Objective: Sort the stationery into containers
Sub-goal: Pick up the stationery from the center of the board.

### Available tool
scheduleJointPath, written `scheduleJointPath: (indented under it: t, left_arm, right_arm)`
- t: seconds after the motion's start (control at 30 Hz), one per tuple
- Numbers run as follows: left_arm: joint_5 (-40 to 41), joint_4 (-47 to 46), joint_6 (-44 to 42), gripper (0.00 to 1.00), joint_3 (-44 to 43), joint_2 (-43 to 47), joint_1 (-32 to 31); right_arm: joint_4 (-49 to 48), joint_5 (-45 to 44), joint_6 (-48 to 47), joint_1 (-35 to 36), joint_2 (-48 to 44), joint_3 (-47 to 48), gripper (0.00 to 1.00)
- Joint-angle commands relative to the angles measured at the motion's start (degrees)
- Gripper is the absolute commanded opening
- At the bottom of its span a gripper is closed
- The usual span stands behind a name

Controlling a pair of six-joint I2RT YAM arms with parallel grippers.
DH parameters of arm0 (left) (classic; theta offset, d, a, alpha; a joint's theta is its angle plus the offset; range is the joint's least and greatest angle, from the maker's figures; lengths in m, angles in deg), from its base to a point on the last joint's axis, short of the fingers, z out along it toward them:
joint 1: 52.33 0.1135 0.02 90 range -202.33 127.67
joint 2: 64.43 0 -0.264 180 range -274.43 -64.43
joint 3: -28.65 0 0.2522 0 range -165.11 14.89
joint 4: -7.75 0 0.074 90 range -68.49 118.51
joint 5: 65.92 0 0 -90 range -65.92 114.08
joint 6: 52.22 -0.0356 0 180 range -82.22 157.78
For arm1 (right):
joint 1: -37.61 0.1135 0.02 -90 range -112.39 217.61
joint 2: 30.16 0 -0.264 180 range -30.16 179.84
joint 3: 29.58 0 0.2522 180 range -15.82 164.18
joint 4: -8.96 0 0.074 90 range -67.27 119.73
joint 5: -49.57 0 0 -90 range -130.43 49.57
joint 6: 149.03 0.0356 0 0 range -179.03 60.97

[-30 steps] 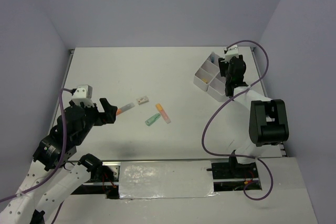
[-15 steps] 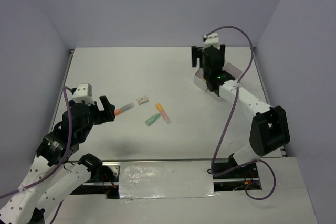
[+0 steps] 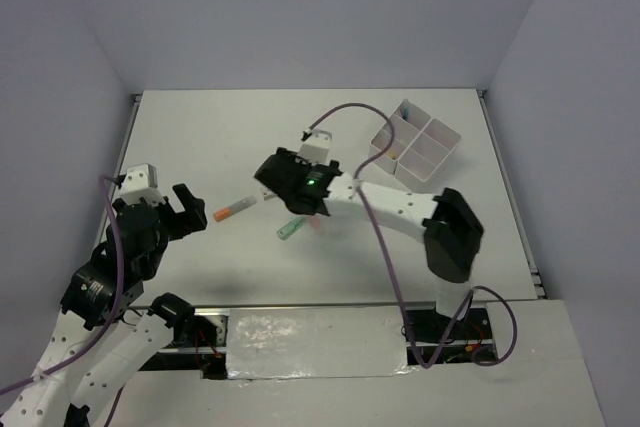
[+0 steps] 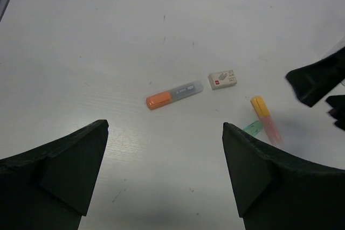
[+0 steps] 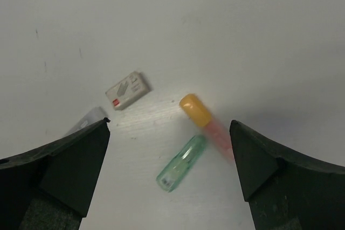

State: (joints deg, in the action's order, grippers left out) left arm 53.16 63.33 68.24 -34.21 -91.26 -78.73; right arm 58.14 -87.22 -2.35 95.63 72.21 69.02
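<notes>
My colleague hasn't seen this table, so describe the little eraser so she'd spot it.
On the white table, find the loose cluster near the middle. The eraser lies between the orange-capped marker and the yellow-capped marker. It's the only flat rectangular block, pale with a red mark.

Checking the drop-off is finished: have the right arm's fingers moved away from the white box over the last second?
Yes. The right fingers have swung left and nearer, off the white box, and now stand open above the green marker.
</notes>
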Motion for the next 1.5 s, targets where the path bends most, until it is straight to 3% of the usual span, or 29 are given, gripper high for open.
scheduleJointPath:
  t: [0.0,0.07,0.17,0.37,0.53,0.63,0.77,0.87,0.93,1.07,1.17,1.2,1.27,1.3,1.37,1.4,1.47]
  left_arm:
    - [-0.3,-2.0,0.4,0.99,-1.3,0.1,0.3]
    - [-0.6,-2.2,0.2,0.99,-1.1,0.2,0.2]
    - [-1.0,-2.3,0.0,0.99,-1.1,0.8,0.2]
    - [-1.9,-2.7,-0.5,0.99,-0.9,1.8,0.2]
    - [-3.1,-3.2,-1.0,0.99,-0.7,2.0,0.1]
    - [-3.2,-3.2,-1.0,0.99,-0.7,1.8,0.1]
    - [-3.0,-3.2,-0.9,0.99,-0.6,2.4,0.1]
    - [-3.1,-3.2,-1.0,0.99,-0.7,2.5,0.1]
    - [-3.1,-3.3,-1.0,0.99,-0.6,2.2,0.1]
    - [-3.0,-3.2,-0.9,0.99,-0.6,2.2,0.1]
    - [-3.0,-3.2,-0.9,0.99,-0.6,2.4,0.1]
    - [-3.0,-3.2,-0.9,0.99,-0.7,2.3,0.1]
    - [-3.1,-3.2,-0.9,0.99,-0.7,2.4,0.0]
    - [-3.1,-3.2,-1.0,0.99,-0.7,2.3,0.0]
    - [-3.0,-3.2,-1.0,0.99,-0.7,2.4,-0.1]
    - [-3.1,-3.2,-1.0,0.99,-0.7,2.4,-0.2]
    - [-3.2,-3.3,-1.1,0.99,-0.6,2.6,-0.2]
  right_arm:
    - [19.3,-4.5,22.5,4.1,11.9,13.0,1.0]
    - [29.0,-2.7,27.6,5.1,16.9,21.6,1.0]
    - [30.2,2.1,29.4,5.5,23.1,25.8,1.0]
    - [16.6,9.0,28.2,5.5,22.7,14.2,0.93]
    - [17.9,10.7,28.7,5.5,26.0,14.5,0.91]
    - [18.1,11.8,29.0,5.6,27.4,14.4,0.82]
    - [15.0,13.3,28.0,5.9,26.8,11.0,0.44]
    - [12.5,13.7,26.6,6.3,25.6,9.2,0.29]
    - [11.5,13.9,25.5,6.9,25.1,9.0,0.01]
    - [7.0,13.2,21.0,7.7,23.2,9.5,0.0]
    - [-10.6,13.3,5.2,8.1,16.7,2.6,0.0]
    - [-16.6,15.0,-6.4,8.0,10.9,-0.7,0.0]
    - [-36.9,16.8,-17.8,7.3,3.5,-13.0,0.0]
    - [-43.9,22.6,-30.4,6.4,-3.7,-16.9,0.0]
    - [-49.1,25.6,-39.0,2.9,-9.4,-21.7,0.0]
    - [-48.7,28.2,-48.5,1.2,-13.6,-22.1,0.0]
    - [-45.1,32.5,-57.1,-6.1,-16.6,-22.4,0.0]
